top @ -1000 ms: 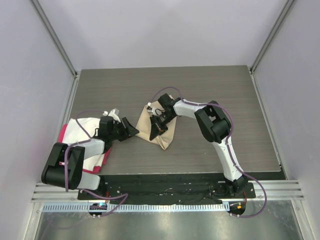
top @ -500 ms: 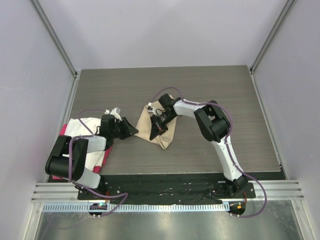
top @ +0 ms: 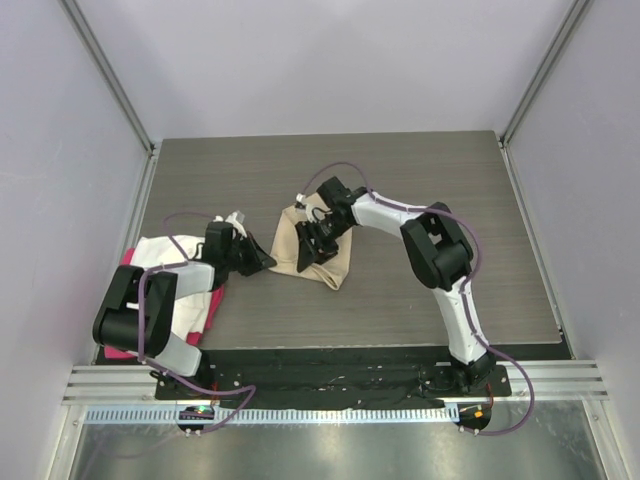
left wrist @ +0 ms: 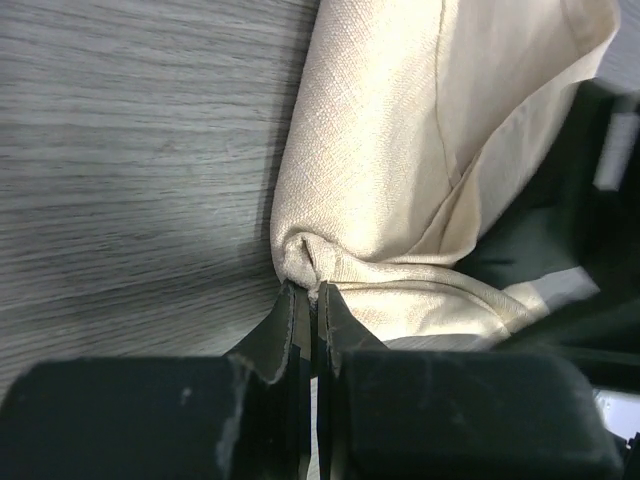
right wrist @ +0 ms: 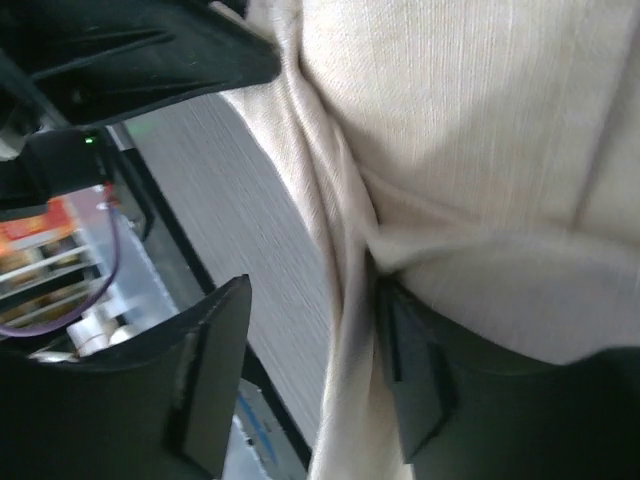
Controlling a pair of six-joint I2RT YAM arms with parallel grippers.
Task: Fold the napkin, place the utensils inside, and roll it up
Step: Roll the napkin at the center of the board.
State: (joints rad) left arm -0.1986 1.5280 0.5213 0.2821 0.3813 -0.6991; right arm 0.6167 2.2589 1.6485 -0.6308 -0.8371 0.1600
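The table [top: 430, 170] is dark wood-grain. Beyond both claws and to the right of the right claw it has wide bare room up to the far and right edges. The napkin [top: 338, 262] lies crumpled between the two claws, directly under the right one and touching the tips of the left one. Its left edge is rolled into a thick rounded fold [left wrist: 400, 130].

Behind the left claw, under that arm, a white cloth [top: 165, 255] lies on a pink-red cloth [top: 127, 265], close to the left table edge, so room there is small.

The left gripper [left wrist: 312, 300] is closed tight and pinches a small pucker at the napkin's near-left edge. The right gripper [right wrist: 312, 300] stands about half open over the napkin. A ridge of cloth [right wrist: 480, 120] runs up between its fingers, but it is not clamped. No spoon can be seen.
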